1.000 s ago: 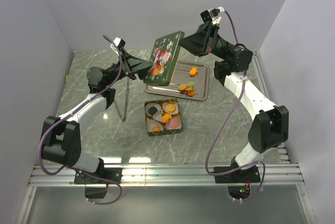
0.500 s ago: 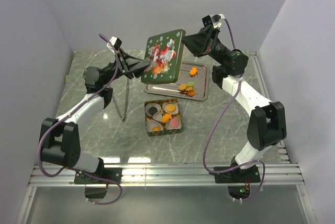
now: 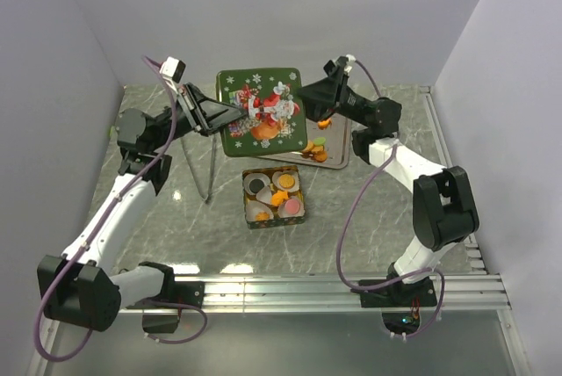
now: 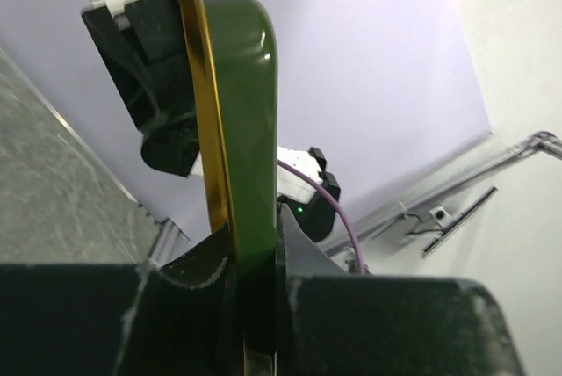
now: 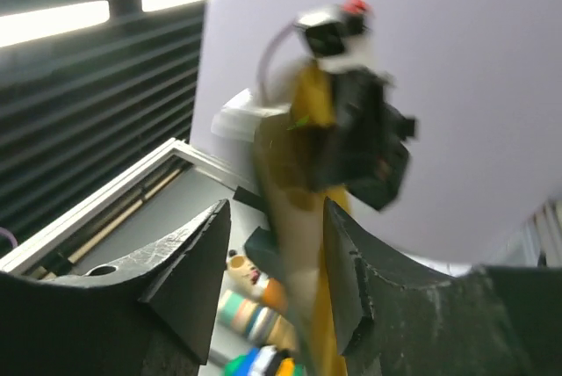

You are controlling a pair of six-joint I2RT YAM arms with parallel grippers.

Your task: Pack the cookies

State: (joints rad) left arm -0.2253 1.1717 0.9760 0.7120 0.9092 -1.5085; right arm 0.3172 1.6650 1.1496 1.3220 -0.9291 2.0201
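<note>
A green tin lid [image 3: 261,112] with a Christmas picture hangs in the air above the tray, its face turned up. My left gripper [image 3: 226,115] is shut on its left edge; in the left wrist view the green and gold rim [image 4: 237,130] rises from between my pinched jaws [image 4: 255,257]. My right gripper [image 3: 306,95] is at the lid's right edge, open, with the blurred rim [image 5: 303,244] passing between its spread fingers [image 5: 277,257]. Orange cookies [image 3: 313,147] lie on the steel tray [image 3: 344,141]. More cookies [image 3: 287,184] sit in paper cups inside the open tin [image 3: 277,223].
Thin metal tongs lie on the marble table left of the tin. Grey walls close in the back and both sides. An aluminium rail [image 3: 281,292] runs along the near edge at the arm bases.
The lid has swung from tilted to nearly face-up and moved left and down. My left gripper has closed on its left edge, and my right gripper has opened off its right edge.
</note>
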